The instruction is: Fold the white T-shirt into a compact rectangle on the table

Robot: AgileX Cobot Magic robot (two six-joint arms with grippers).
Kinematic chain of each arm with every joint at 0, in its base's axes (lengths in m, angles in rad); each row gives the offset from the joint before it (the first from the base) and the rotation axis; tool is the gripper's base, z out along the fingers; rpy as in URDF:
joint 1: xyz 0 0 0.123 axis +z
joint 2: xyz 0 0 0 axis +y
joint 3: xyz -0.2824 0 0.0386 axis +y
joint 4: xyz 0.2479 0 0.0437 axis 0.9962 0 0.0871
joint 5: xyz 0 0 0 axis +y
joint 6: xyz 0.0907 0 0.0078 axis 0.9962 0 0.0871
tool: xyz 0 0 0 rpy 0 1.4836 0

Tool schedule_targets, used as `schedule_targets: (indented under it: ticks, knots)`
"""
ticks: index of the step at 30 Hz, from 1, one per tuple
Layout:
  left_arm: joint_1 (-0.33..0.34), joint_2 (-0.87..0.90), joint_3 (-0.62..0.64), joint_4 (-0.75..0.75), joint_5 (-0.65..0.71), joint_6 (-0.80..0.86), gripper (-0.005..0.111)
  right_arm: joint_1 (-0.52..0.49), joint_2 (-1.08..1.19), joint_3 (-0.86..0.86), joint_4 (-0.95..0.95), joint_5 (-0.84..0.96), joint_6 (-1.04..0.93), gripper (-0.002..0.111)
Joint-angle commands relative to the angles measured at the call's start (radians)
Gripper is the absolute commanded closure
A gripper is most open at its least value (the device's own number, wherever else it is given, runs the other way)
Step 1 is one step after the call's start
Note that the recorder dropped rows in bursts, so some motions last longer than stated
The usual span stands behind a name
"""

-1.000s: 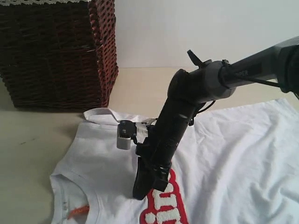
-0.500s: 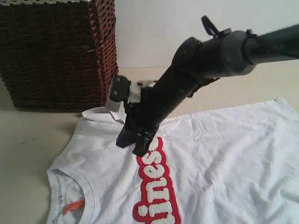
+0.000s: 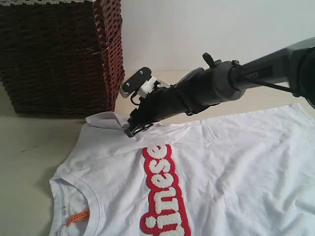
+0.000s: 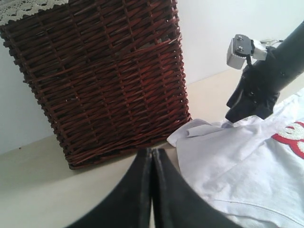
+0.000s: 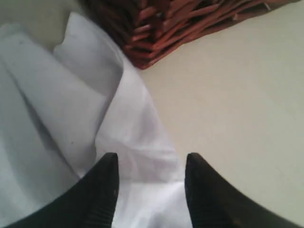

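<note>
The white T-shirt [image 3: 221,167] lies front-up on the table [image 3: 29,147]. Its red-outlined letters [image 3: 161,191] and orange neck tag [image 3: 78,216] are showing. My right gripper [image 3: 132,130] is low over the far sleeve [image 3: 104,119], beside the basket. In the right wrist view it [image 5: 149,159] stands open, with white sleeve cloth [image 5: 128,123] lying between and under the fingertips. My left gripper [image 4: 152,153] is shut on nothing. It hovers over bare table [image 4: 38,190], in front of the basket and near the shirt's edge [image 4: 228,152]. The exterior view does not show it.
A dark brown wicker basket [image 3: 59,54] stands at the back left, close to the sleeve, and also fills much of the left wrist view [image 4: 104,76]. A pale wall rises behind the table. Bare table lies left of the shirt.
My right arm has swung from above the shirt's chest to the far sleeve by the basket. Its jaws have opened. The lettering it covered is now visible.
</note>
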Motion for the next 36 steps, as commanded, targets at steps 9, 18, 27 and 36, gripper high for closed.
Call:
schedule_targets:
  ticks: [9,18,27,36]
  knots:
    - [-0.002,-0.007,0.001,0.0,-0.002,0.001,0.107,-0.013,0.012,-0.033,0.05,0.189,-0.009,0.063]
    - [-0.002,-0.007,0.001,0.0,-0.002,0.001,0.107,-0.013,0.045,-0.031,-0.005,0.006,0.044,0.102]
    - [-0.002,-0.007,0.001,0.0,-0.002,0.001,0.107,-0.015,0.038,-0.031,-0.005,-0.262,-0.052,0.108]
    - [-0.002,-0.007,0.001,0.0,-0.002,0.001,0.107,-0.015,0.061,-0.031,-0.003,-0.267,-0.067,0.057]
